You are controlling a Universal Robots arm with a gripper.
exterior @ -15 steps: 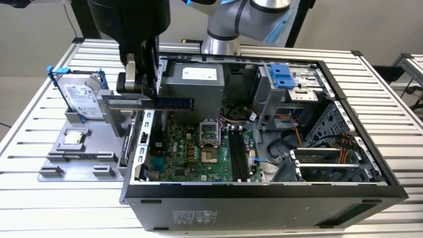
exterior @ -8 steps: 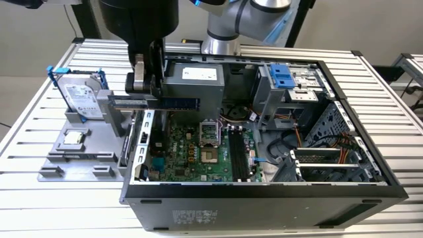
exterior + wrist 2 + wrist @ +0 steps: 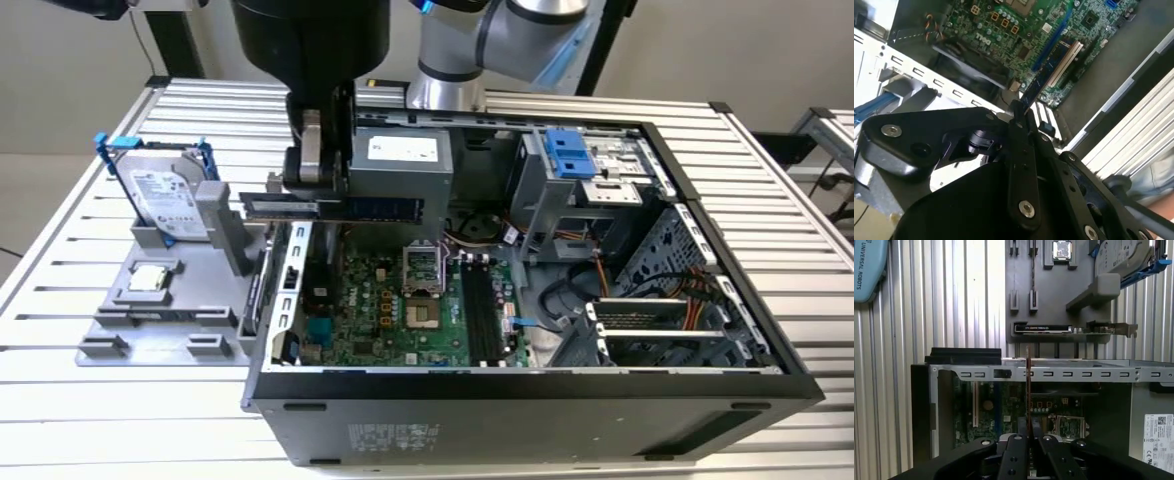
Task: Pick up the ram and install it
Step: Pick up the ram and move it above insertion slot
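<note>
Fingers [image 3: 1021, 160] pinch 1 ram [image 3: 1051, 67] over 1 PC case [image 3: 534, 385]

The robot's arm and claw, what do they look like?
The arm is a rounded silver-grey tube with light blue caps. The gripper is matte black: flat linked bars joined by silver screws, narrowing toward the tip.

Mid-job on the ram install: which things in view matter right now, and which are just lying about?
In the job: the tool, shut on the ram; the motherboard with its black slots, inside the open case.
Lying about: the hard drive, the processor chip and the card, all on the gray holder.
</note>
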